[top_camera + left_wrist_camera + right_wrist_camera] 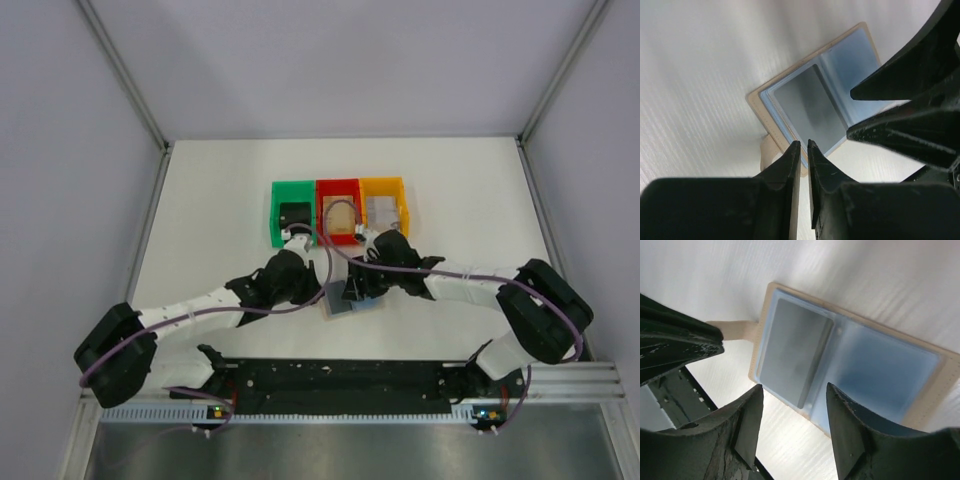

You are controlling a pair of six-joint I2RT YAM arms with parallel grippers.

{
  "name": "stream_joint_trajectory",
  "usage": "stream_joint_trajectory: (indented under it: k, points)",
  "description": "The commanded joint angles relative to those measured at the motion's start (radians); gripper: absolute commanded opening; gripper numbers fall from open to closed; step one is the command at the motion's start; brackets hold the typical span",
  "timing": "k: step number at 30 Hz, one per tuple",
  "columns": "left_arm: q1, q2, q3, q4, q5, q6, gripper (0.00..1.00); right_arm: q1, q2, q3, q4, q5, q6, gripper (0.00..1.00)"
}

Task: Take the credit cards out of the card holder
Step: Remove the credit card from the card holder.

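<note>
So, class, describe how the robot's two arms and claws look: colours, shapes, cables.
The left arm and right arm: white links between bulky black joints, a purplish cable looped along each. The left claw and right claw have black fingers tapering to blunt tips.

1. The white counter (220, 200) carries three bins in a touching row toward its far side: green bin (292, 187), red bin (338, 185), orange bin (382, 183).
2. Nearer the arms, the card holder (880, 365) lies open flat on it, blue panels up, with what seems a grey card (790, 350) on one panel.
</note>
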Motion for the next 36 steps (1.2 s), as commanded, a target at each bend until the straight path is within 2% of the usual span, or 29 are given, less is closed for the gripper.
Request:
stream_joint_trajectory:
  k: [1,6,8,16,27,29,36]
  points:
    - [0.004,0.016,-0.016,0.028,-0.025,-0.013,0.12,0.129,-0.04,0.106,-0.128,0.209,-0.15,0.55]
    - [0.004,0.037,-0.038,-0.01,-0.037,-0.019,0.0,0.241,0.001,0.175,-0.206,0.361,-0.225,0.58]
    - [0.006,0.039,-0.052,-0.014,-0.046,-0.028,0.0,0.282,0.026,0.203,-0.235,0.421,-0.242,0.59]
    - [0.02,0.008,-0.118,0.012,-0.04,-0.077,0.0,0.356,0.095,0.254,-0.263,0.502,-0.248,0.62]
    - [0.024,0.0,-0.142,0.045,-0.026,-0.085,0.0,0.402,0.148,0.303,-0.315,0.568,-0.248,0.63]
    - [0.024,0.0,-0.145,0.048,-0.023,-0.085,0.0,0.405,0.161,0.313,-0.324,0.568,-0.242,0.71]
    - [0.029,-0.004,-0.15,0.053,-0.019,-0.085,0.0,0.411,0.188,0.333,-0.37,0.61,-0.232,0.72]
